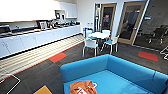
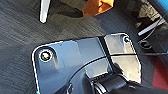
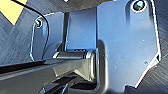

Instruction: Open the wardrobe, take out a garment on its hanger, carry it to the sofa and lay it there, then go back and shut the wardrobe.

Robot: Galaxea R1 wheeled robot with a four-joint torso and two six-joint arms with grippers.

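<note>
The orange garment (image 1: 83, 88) lay crumpled on the seat of the blue sofa (image 1: 125, 72), near its front left corner, w/ a bit of white hanger (image 1: 94, 85) peeking out beside it. Behind the sofa was dark carpet (image 1: 50, 72) w/ red patches (image 1: 58, 57), then a round white table (image 1: 100, 35) w/ white-and-blue chairs (image 1: 90, 44) around it, a long white counter (image 1: 37, 37) along the left wall & wooden glass doors (image 1: 130, 22) at the back. I couldn't tell if the fingers of either gripper were released or clenched; the left wrist cam showed floor, a white leg (image 2: 45, 10) & an orange scrap (image 2: 98, 6).
</note>
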